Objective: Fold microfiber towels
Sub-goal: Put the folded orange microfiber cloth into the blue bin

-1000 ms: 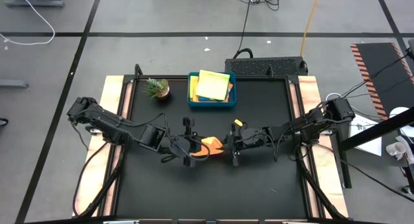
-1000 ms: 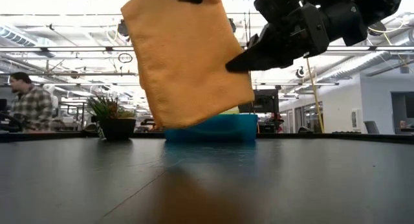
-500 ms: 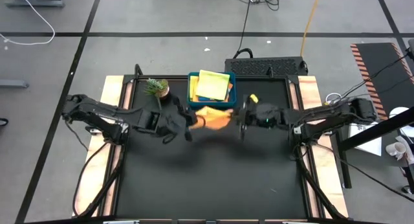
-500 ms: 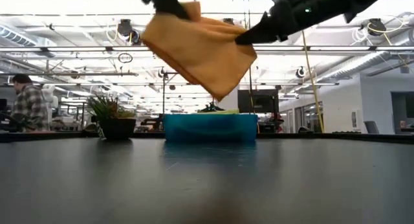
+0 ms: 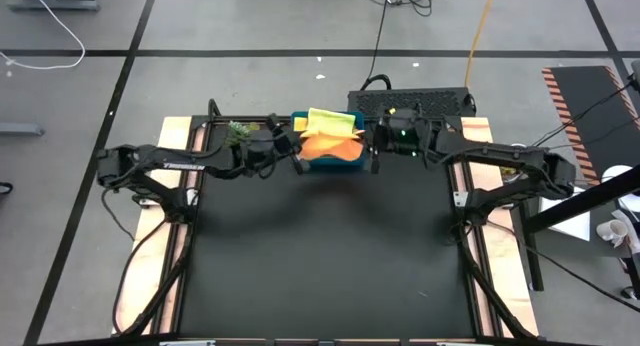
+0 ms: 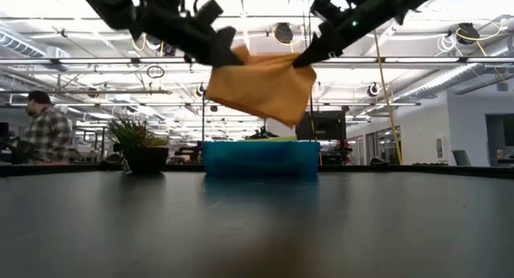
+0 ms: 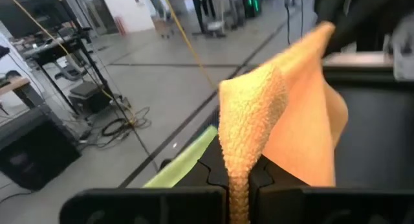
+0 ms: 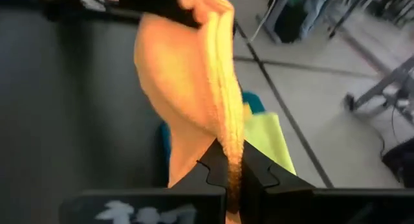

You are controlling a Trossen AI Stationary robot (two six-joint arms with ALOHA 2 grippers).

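Most of the black table (image 5: 320, 256) lies bare: from the centre out to six, four and eight o'clock nothing stands on it, so a gripper could pass freely there. The obstacles crowd the far edge. At twelve o'clock sits the teal tray (image 6: 261, 158), with folded towels (image 5: 335, 119) stacked inside. Above it the orange towel (image 6: 261, 87) hangs stretched between the left gripper (image 5: 296, 154) and the right gripper (image 5: 374, 154), each clamped on an end, blocking the air over the tray; a gap shows between the towel's lowest corner and the tray. At eleven o'clock, just beside the tray, stands the potted plant (image 6: 138, 146), under the left arm.
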